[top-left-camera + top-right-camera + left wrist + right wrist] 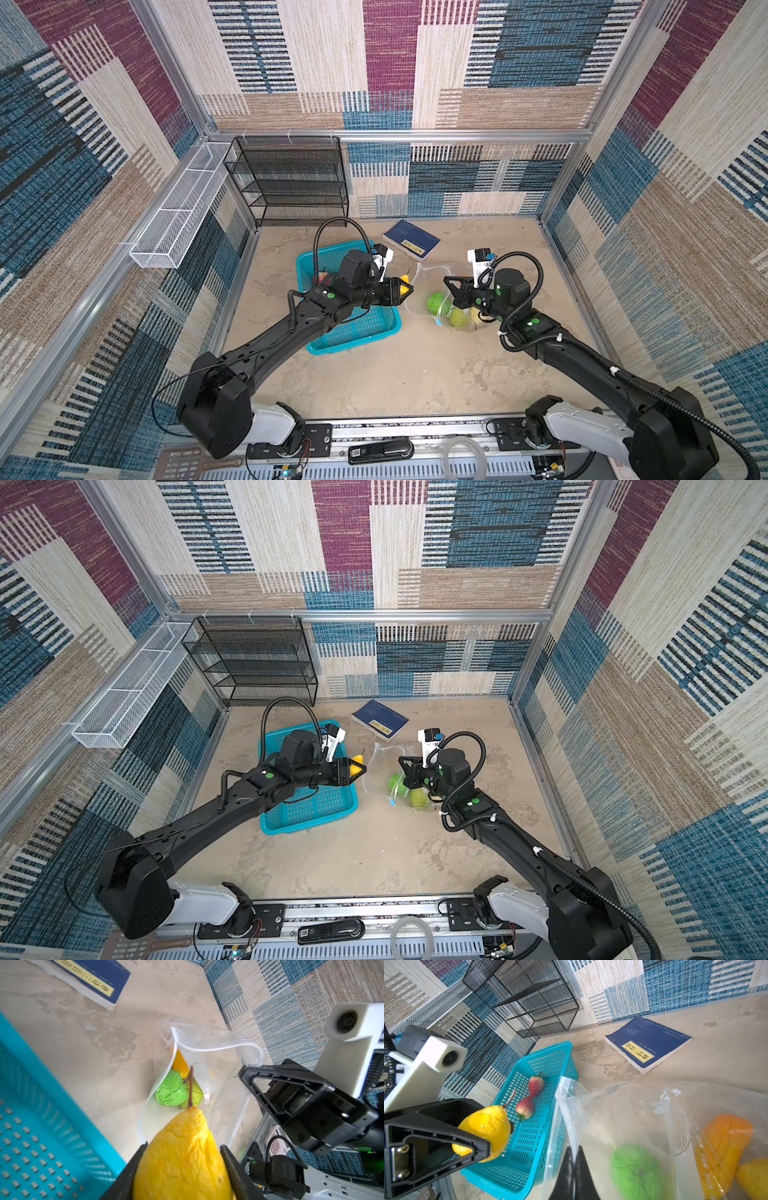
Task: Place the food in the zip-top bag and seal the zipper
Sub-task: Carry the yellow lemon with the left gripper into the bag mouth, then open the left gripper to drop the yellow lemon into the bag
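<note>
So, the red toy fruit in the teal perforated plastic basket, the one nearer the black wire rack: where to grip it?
Take the red toy fruit across its wide stem end, coming from above. It lies on its side on the floor of the teal perforated plastic basket; walls block the sides, and its narrow tip touches the second red fruit.

High stereo pair downward — close wrist cameras, both on zip-top bag [216, 1047]
</note>
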